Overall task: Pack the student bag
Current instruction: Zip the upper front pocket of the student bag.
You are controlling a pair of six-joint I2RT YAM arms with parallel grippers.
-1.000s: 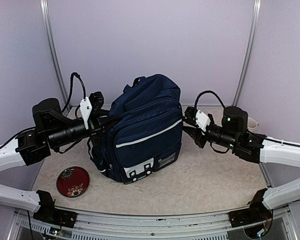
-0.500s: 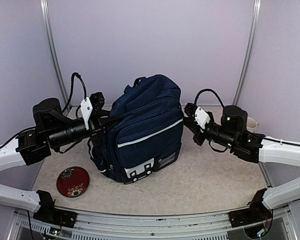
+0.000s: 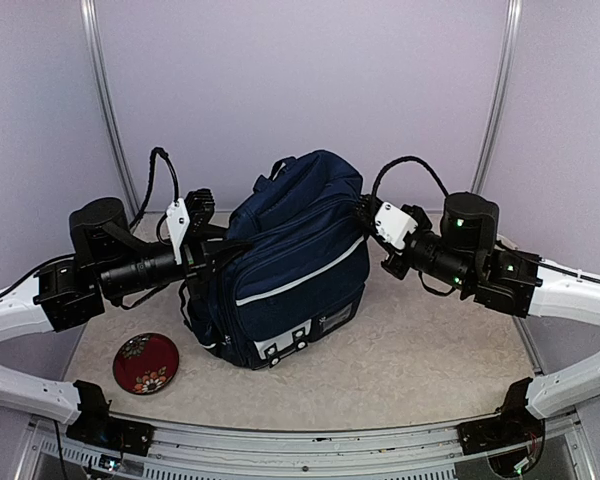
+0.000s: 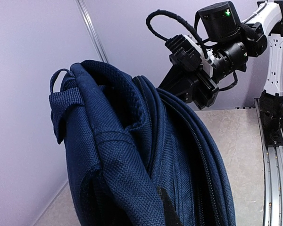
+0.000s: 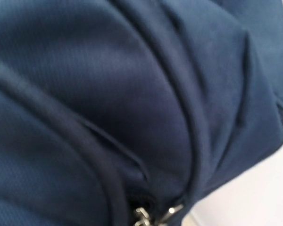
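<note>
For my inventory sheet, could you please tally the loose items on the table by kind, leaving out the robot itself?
backpack: 1
small red dish: 1
Total: 2
Anything hidden behind the arms is not counted.

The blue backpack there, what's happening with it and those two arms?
Both arms are at the student bag, which stands tilted on the table. The left gripper is clamped at its left side; the right gripper is shut at its upper right, by the zipper pulls. A red dish lies untouched nearby.
</note>
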